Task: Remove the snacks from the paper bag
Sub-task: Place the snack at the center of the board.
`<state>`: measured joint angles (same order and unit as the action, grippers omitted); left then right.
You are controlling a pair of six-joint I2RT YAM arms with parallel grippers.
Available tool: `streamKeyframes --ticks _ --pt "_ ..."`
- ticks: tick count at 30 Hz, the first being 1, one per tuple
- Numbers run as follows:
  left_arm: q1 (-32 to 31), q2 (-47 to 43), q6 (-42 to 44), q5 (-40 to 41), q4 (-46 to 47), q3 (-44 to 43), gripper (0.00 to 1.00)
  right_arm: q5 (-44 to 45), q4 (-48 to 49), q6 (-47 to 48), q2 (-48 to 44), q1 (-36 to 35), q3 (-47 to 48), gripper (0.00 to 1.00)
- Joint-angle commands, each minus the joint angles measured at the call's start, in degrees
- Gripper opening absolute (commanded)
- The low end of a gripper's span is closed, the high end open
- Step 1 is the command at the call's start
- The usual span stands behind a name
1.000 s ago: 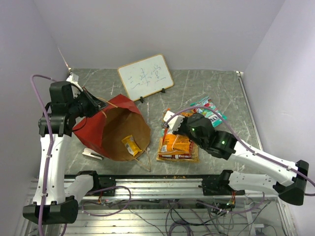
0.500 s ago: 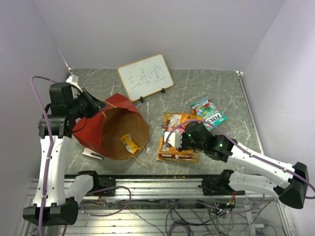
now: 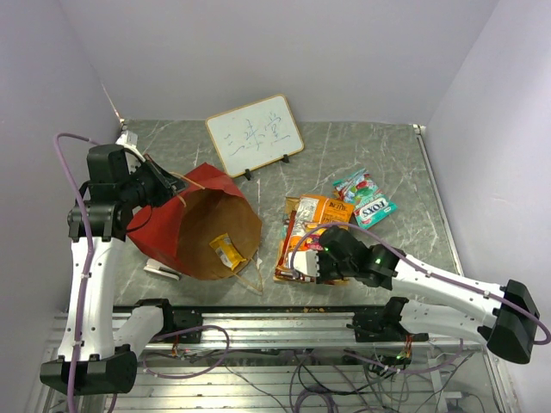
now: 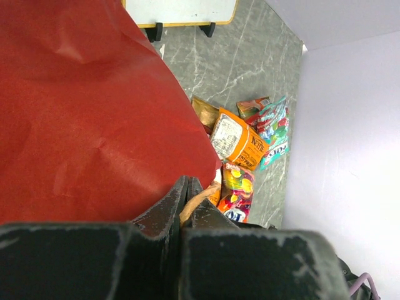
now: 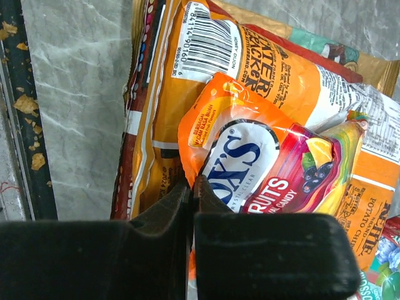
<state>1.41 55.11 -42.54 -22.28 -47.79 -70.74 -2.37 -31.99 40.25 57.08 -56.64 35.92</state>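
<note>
Your left tool (image 4: pixel 187 185) pinches tall red paper bag (image 4: pixel 81 112) open for reaching | right tool (image 5: pixel 192 185) pinches orange foil packet (image 5: pixel 250 162) beside bag

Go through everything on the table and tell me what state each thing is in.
paper bag, tipped on its side, mouth open.
yellow packet, inside the bag.
FOX'S packet, pinched, over the pile.
snack pile, lying outside the bag.
writing board, propped upright.
left hand, shut on the bag's handle.
right hand, shut on the FOX'S packet.
</note>
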Motion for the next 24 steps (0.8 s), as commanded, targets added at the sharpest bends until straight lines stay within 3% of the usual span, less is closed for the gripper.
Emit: streamKeyframes --ticks 1,14,24 --pt "0.18 -0.78 -0.84 -0.86 1.84 0.94 0.07 -0.16 -0.1 -1.47 -0.43 -0.32 -0.42 0.07" --pt "0.19 -2.2 -0.51 -3.72 1.56 4.54 0.07 -2.0 -0.04 -2.23 -0.91 -0.38 8.28 0.53" --pt "0.23 -3.12 0.01 -4.79 1.47 6.31 0.07 -8.33 12.17 -12.71 3.17 -0.39 12.54 0.62"
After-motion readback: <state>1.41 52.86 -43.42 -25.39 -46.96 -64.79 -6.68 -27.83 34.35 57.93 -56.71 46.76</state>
